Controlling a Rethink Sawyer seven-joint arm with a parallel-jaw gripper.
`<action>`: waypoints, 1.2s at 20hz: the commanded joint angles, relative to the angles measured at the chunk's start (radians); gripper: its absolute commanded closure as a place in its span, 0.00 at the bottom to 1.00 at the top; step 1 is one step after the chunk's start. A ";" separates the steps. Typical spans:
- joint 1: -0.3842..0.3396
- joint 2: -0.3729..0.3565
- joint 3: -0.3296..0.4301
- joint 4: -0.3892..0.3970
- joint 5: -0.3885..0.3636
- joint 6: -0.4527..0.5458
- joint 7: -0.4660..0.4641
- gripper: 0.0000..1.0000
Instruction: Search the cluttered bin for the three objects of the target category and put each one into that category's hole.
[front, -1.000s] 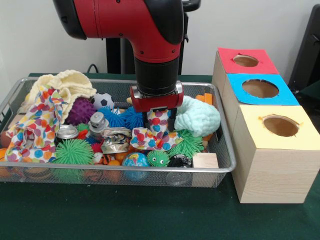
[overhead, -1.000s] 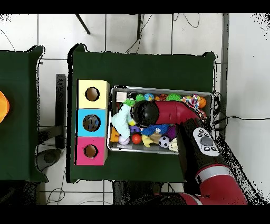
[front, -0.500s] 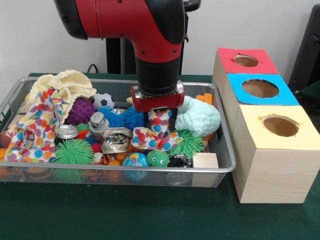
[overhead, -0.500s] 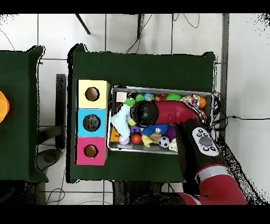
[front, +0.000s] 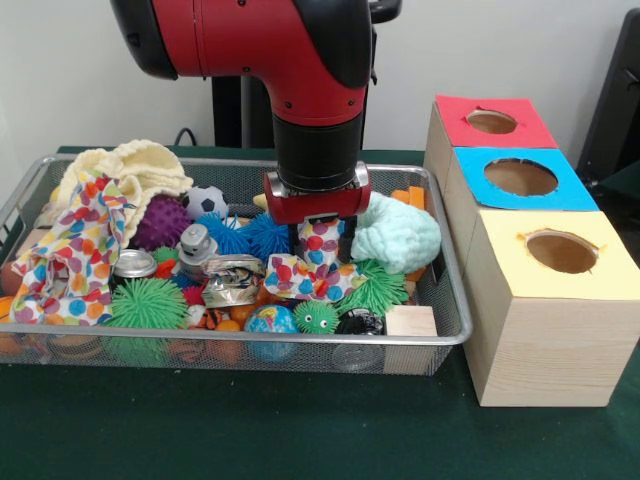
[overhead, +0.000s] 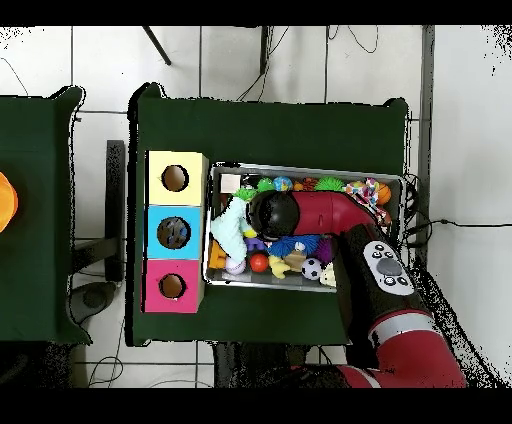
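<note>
The gripper (front: 318, 240) is clamped on a spotted cloth (front: 305, 275) at mid frame, inside the wire bin (front: 452, 300). Three wooden boxes (front: 545, 300) are lined up at right on the green table (front: 250, 430).

front: low, close, across table | overhead: high, straight down | shared: bin (front: 440, 335), boxes (overhead: 176, 232)

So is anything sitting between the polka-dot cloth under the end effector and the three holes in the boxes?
The mint knitted piece lies right beside the polka-dot cloth on the box side, and the bin's wire wall rises before the boxes. The red, blue and yellow holes are all uncovered.
</note>
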 joint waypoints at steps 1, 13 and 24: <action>0.001 0.036 -0.003 0.025 -0.067 -0.077 0.033 0.00; 0.006 0.037 -0.013 0.022 -0.071 -0.086 0.040 0.00; 0.007 0.035 -0.013 0.022 -0.075 -0.103 0.041 0.00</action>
